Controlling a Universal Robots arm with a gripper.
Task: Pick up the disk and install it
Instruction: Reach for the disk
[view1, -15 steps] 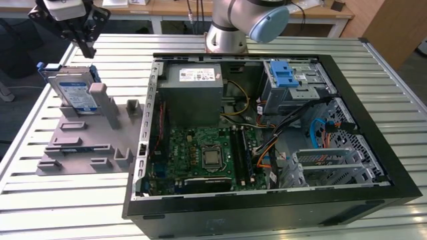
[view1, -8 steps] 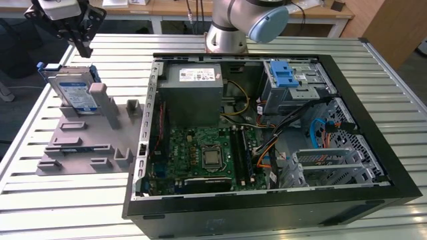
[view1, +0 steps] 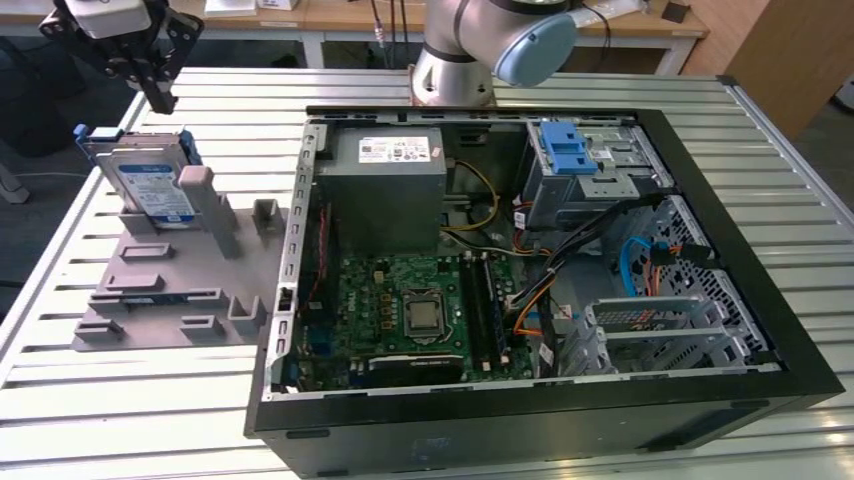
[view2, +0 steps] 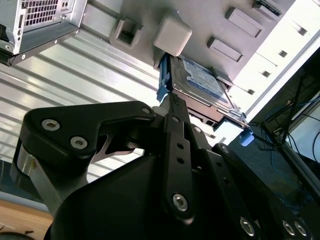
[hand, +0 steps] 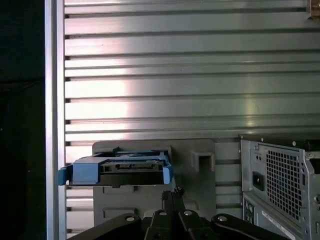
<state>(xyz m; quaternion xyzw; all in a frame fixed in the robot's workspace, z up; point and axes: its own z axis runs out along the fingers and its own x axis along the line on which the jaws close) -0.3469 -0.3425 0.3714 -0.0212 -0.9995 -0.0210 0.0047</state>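
The disk (view1: 150, 180) is a silver drive with a blue-and-white label in a blue frame. It stands on edge in a grey holder (view1: 160, 290) on the exterior view's left of the computer. My gripper (view1: 162, 98) hangs above the disk's far end, apart from it, with its fingers pressed together on nothing. In both wrist views the disk (view2: 202, 82) (hand: 120, 170) lies just past the gripper (view2: 170, 101) (hand: 172, 192).
The open computer case (view1: 747, 400) takes up the middle and the exterior view's right of the slatted metal table (view1: 134, 420). Inside are a grey power supply (view1: 387, 190), the motherboard (view1: 400, 310), cables and a drive bay with a blue latch (view1: 567, 155). The arm's base (view1: 454, 70) stands behind the case.
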